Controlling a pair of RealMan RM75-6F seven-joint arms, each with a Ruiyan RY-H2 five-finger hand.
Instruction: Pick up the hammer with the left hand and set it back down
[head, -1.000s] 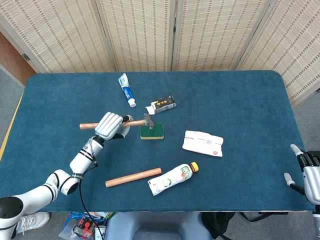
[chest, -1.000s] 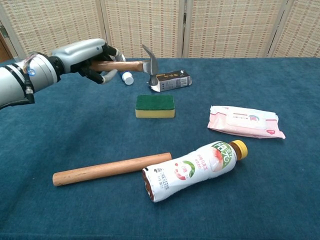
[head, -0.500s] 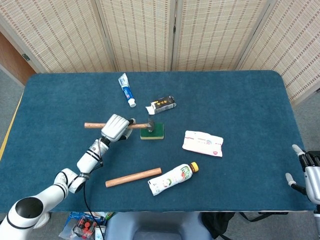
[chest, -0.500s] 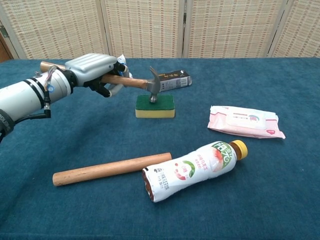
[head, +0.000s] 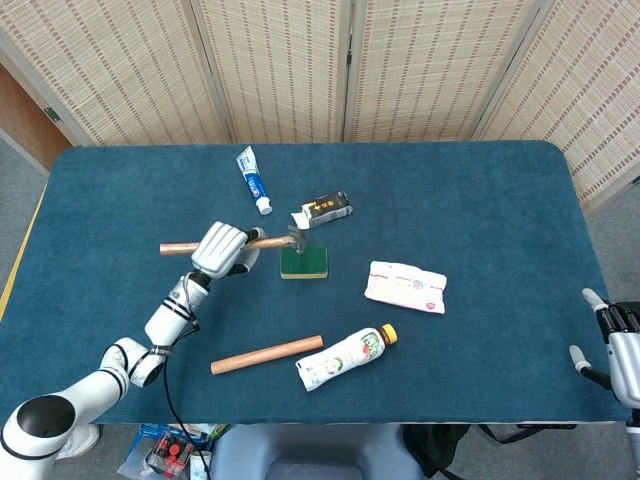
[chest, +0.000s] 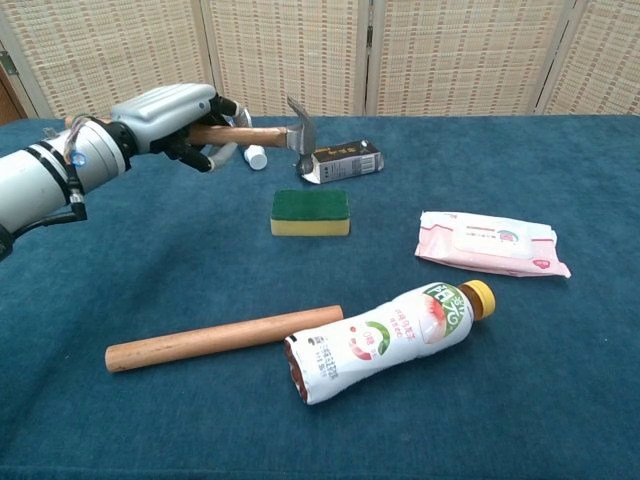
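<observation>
My left hand grips the wooden handle of the hammer and holds it in the air, roughly level. Its metal head hangs above and just behind the green and yellow sponge. The handle's butt end sticks out left of the hand in the head view. My right hand is at the lower right edge of the head view, off the table, fingers spread and holding nothing.
On the blue table: a toothpaste tube, a small dark carton, a pink wipes pack, a lying drink bottle and a wooden rolling pin.
Half a second ago the hammer head was dipped down onto the sponge. The left hand has since lifted it and drawn back left, so the hammer is level again.
</observation>
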